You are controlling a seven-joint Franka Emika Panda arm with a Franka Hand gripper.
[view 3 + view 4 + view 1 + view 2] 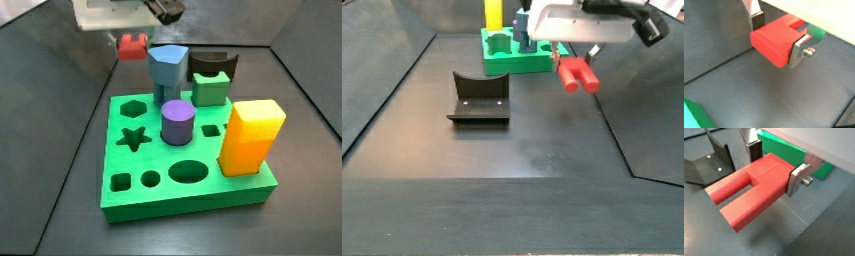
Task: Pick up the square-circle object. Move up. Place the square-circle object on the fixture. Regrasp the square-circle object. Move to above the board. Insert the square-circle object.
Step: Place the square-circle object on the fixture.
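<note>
Pincer [774,164] clamps red square-circle object [747,190] above dark floor [516,140].

No readable text, labels, brands or numbers on any surface. Gripper [774,168], raised above the floor beside the board [201,185], holds the unmarked square-circle object [747,190].
</note>
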